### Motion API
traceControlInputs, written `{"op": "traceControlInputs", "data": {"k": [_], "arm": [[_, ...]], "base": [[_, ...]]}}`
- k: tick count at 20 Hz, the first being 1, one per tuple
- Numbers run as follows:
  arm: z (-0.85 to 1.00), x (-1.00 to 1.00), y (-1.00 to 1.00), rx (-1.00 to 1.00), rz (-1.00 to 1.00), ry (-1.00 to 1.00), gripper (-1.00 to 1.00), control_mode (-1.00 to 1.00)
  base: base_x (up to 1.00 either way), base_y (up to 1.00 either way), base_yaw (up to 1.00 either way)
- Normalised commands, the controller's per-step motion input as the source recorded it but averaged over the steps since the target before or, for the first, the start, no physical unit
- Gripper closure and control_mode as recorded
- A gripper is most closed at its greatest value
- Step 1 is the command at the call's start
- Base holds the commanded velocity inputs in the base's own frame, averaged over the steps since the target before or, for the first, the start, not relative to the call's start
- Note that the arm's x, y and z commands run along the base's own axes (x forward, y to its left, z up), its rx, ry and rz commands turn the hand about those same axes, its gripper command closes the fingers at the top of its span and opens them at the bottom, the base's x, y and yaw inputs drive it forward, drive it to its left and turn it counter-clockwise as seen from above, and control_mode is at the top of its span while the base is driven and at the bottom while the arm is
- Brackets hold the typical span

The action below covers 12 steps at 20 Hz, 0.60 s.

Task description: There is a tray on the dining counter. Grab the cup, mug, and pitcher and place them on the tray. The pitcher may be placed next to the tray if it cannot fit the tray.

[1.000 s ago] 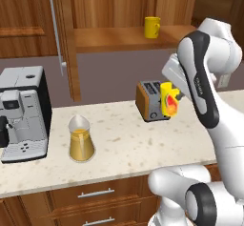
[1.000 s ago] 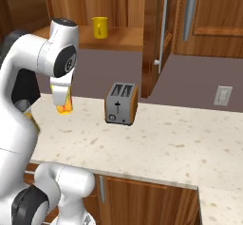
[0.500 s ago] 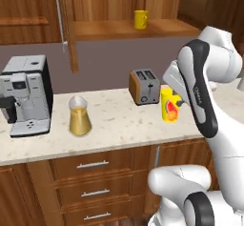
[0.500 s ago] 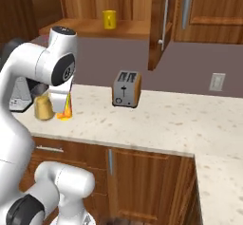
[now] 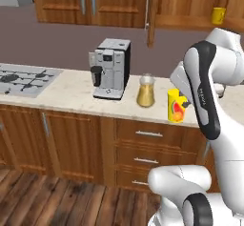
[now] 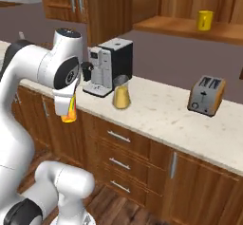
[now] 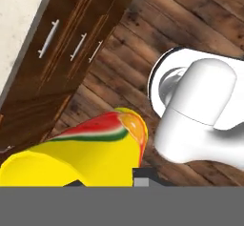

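The fingers are clamping the tall yellow cup (image 5: 177, 106), marked with a red, green and orange fruit picture, holding it in the air over the wooden floor. Farther off, a clear glass pitcher (image 6: 121, 92) of orange liquid is standing on the beige speckled surface (image 6: 156, 110), beside the coffee machine (image 6: 106, 67). A short yellow mug (image 6: 205, 20) is sitting on the wooden shelf (image 6: 180, 26).

A grey coffee machine (image 5: 110, 67) stands on the beige worktop (image 5: 66, 94), with a hob (image 5: 21, 78) to its left. A toaster (image 6: 205, 95) sits further along the worktop. Wooden drawers (image 5: 147, 156) run below, above a plank floor (image 7: 190, 25). Wall cabinets (image 5: 90, 1) hang above.
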Motion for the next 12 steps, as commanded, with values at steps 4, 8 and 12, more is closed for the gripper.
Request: {"op": "traceControlInputs", "data": {"k": [4,8,12], "arm": [[0.00,0.00,0.00,0.00,0.00,0.00,1.00,1.00],[0.00,0.00,0.00,0.00,0.00,0.00,1.00,1.00],[0.00,0.00,0.00,0.00,0.00,0.00,1.00,1.00]], "base": [[0.00,0.48,1.00],[0.01,0.05,1.00],[0.01,0.00,1.00]]}}
